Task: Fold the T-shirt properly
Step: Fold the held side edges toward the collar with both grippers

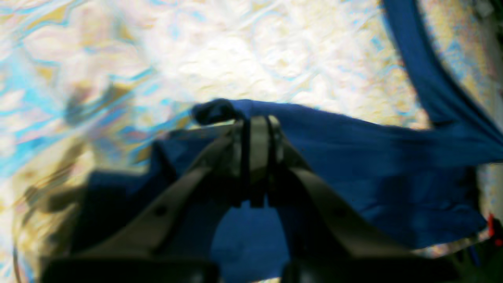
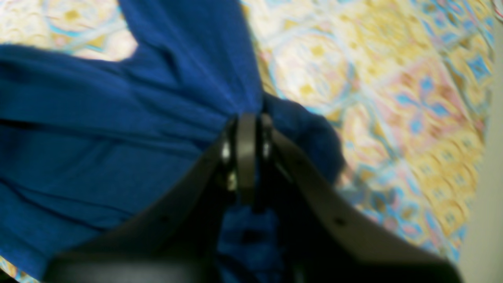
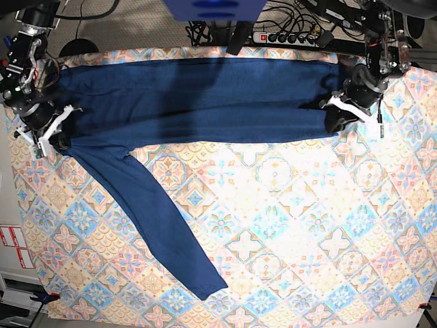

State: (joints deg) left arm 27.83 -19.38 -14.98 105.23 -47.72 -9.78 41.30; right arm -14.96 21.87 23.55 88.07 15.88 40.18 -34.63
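Left gripper (image 1: 257, 129) pinching T-shirt (image 3: 198, 102) edge

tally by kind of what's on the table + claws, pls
Dark navy-blue long-sleeved knit T-shirt: 1
Patterned pastel tablecloth: 1
Robot claws, both shut on the T-shirt, left claw and right claw: 2
Total: 4
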